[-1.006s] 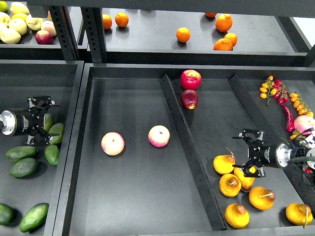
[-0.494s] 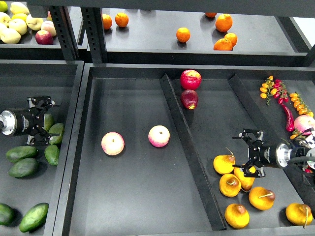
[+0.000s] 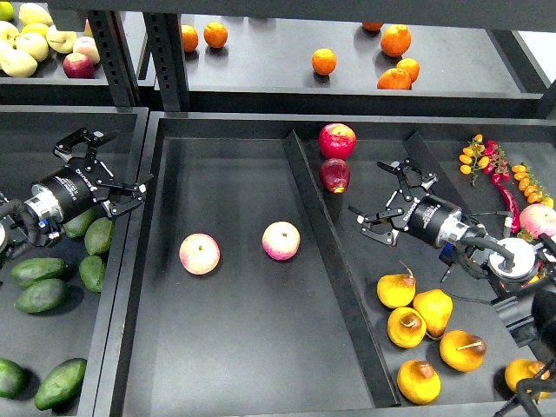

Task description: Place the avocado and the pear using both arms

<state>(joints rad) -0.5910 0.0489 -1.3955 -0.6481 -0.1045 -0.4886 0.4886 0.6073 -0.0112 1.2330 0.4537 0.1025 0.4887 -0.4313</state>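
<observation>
Several dark green avocados [image 3: 98, 234] lie in the left bin, below and behind my left gripper [image 3: 108, 165]. That gripper is wide open and empty, over the bin's right wall. Several orange-yellow pears [image 3: 395, 289] with brown stems lie at the near right of the right compartment. My right gripper [image 3: 387, 200] is wide open and empty, above the compartment floor, up and left of the pears and apart from them.
Two round pink-cream fruits [image 3: 199, 253] [image 3: 281, 241] lie in the middle tray. Two red apples [image 3: 337, 140] sit at the far end by the diagonal divider [image 3: 334, 261]. Chillies and small tomatoes [image 3: 495, 169] are far right. Oranges [image 3: 323, 61] sit on the back shelf.
Both grippers have left the fruit piles. The left moved up and right from the avocados, the right up and left from the pears. Both now show wide open and empty.
</observation>
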